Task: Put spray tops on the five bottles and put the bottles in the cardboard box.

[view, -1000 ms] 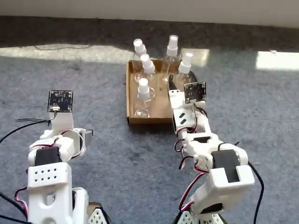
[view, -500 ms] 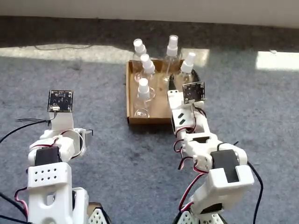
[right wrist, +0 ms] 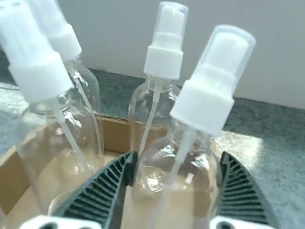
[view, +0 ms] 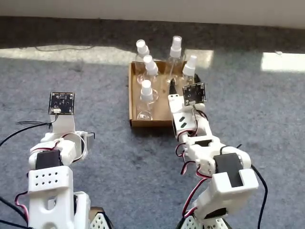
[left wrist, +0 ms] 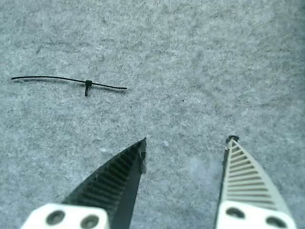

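Right gripper (right wrist: 176,160) has opened around 1 capped bottle (right wrist: 164,186) inside the cardboard box (view: 130,95); 4 other bottles (right wrist: 52,143) crowd just ahead. Risk: brushing it while retreating topples it into them. Left gripper (left wrist: 187,139) gapes wide.

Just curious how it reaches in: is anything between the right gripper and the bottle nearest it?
Nothing visible does. That bottle stands directly at the right gripper, already inside the cardboard box; the other bottles stand beside and behind it.
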{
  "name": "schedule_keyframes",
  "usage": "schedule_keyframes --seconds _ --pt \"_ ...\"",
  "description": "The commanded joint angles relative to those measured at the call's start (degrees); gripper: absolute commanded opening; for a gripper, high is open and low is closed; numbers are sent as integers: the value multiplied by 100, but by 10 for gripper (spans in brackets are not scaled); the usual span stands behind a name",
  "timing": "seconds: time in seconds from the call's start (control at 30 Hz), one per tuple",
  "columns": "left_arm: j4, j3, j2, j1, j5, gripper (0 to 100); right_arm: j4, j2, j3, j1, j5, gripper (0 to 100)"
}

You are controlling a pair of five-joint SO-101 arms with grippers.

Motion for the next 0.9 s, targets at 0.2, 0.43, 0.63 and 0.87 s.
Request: schedule_keyframes --seconds 0.2,0.43,0.63,0.87 --pt "-88 -48 -84 -40 18 249 22 -48 -295 -40 -44 224" --pt "-88 -48 -84 -40 18 249 22 -57 -277 -40 -44 225" --pt "-88 -48 -84 -40 18 249 13 -66 -268 -31 -44 225" --pt "-88 -48 -84 -40 18 249 13 -66 -268 -31 -44 266"
